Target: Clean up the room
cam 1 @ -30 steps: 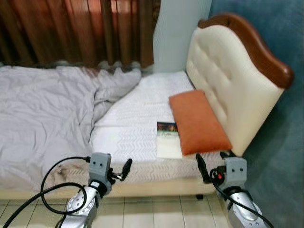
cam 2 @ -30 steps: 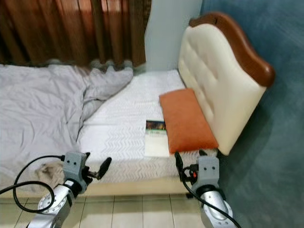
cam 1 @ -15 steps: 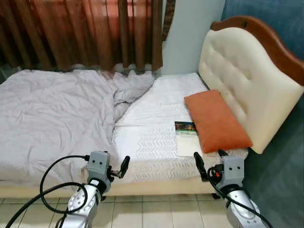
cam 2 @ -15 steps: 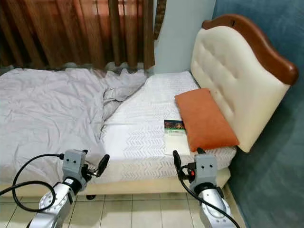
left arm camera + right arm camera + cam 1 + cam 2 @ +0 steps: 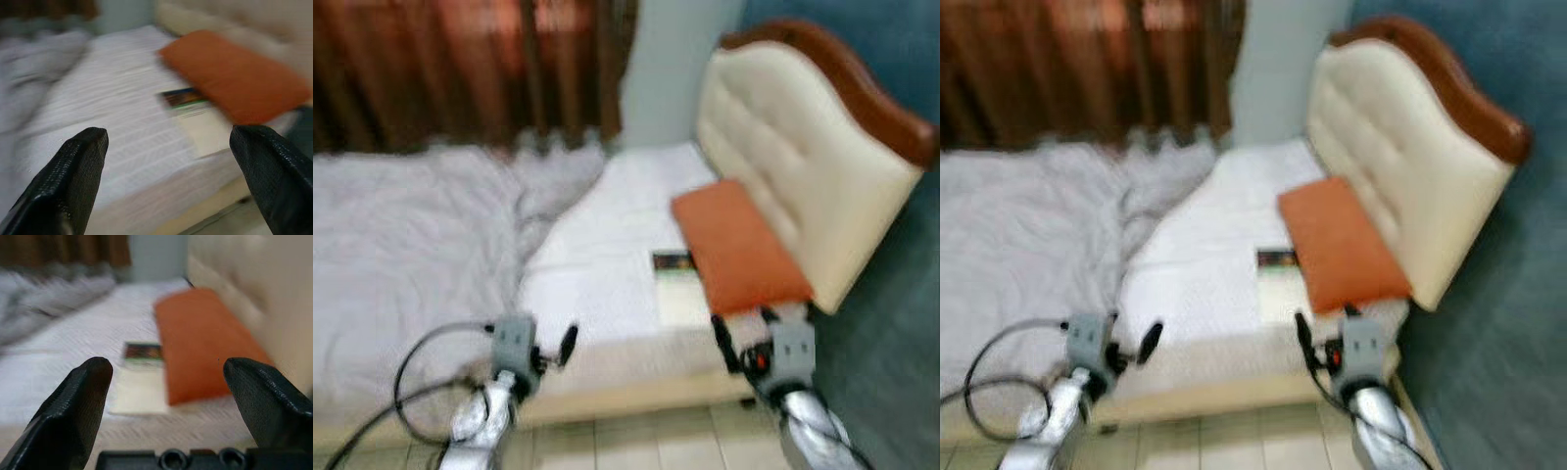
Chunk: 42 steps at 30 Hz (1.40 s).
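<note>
View has swung and blurred: robot repositioning at the bed. Left end effector and right end effector both spread, empty. Book beside orange pillow untouched.

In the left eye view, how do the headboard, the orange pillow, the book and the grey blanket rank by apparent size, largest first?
1. grey blanket
2. headboard
3. orange pillow
4. book

The picture is blurred, yet the differences are plain.

1 bed, 1 orange pillow, 1 book, 1 blanket.
</note>
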Tool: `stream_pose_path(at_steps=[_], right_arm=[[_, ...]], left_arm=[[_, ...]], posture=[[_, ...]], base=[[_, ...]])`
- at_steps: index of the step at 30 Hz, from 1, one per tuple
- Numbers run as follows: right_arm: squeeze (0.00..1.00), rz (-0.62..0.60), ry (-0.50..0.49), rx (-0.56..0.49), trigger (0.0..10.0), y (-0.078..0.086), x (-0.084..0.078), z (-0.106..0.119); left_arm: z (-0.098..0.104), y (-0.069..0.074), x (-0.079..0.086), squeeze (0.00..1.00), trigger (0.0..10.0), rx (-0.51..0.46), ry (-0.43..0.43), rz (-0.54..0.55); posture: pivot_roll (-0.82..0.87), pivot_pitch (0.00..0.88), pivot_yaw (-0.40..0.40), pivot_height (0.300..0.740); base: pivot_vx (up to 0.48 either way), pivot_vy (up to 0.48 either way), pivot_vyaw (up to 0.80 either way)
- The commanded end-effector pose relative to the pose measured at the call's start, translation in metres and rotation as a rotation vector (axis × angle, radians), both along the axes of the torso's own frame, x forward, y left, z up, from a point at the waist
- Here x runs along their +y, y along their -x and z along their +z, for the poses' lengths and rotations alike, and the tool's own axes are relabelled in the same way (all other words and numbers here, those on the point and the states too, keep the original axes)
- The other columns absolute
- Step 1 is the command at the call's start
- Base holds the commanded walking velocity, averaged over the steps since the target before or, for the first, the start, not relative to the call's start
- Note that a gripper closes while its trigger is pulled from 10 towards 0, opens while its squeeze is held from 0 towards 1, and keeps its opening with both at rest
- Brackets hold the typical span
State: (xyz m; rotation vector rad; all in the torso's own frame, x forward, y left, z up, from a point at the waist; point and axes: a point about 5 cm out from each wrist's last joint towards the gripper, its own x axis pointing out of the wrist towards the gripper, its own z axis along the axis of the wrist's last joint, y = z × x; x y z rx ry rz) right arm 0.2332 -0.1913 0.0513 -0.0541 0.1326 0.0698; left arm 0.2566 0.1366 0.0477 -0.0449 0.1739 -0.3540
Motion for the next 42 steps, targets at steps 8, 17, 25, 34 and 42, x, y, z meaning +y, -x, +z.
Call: stream_pose_path(at_steps=[8,17,25,34,42], right_arm=[[0.0,0.037,0.003,-0.038,10.0,-0.003,0.009,0.007],[0.0,0.05,0.011,-0.031,10.0,-0.001,0.007,0.007],[0.0,0.089,0.019,-0.004,10.0,0.004,0.007,0.006],[0.0,0.16,-0.067,0.027,10.0,0.042,0.018,0.023],[0.0,0.225,-0.137,0.156,10.0,0.1,0.029,0.036]], left_arm=[[0.001,-0.004,0.015,0.0,10.0,0.009,-0.036,0.027],[-0.003,-0.007,0.021,0.0,10.0,0.038,-0.014,0.08],[-0.01,-0.003,0.032,0.0,10.0,0.069,-0.012,0.171],[-0.018,-0.031,0.012,0.0,10.0,0.074,-0.067,0.029],[-0.006,-0.064,-0.015,0.0,10.0,0.084,-0.081,-0.006]], posture=[[-0.05,0.0,0.005,0.74],[-0.06,0.002,0.001,0.74],[-0.07,0.027,-0.006,0.74],[-0.18,0.276,-0.029,0.74],[-0.31,0.551,-0.065,0.74]], base=[[0.438,0.0,-0.4],[0.424,0.059,0.0],[0.222,0.389,0.0],[0.0,0.097,0.0],[0.0,0.0,0.0]])
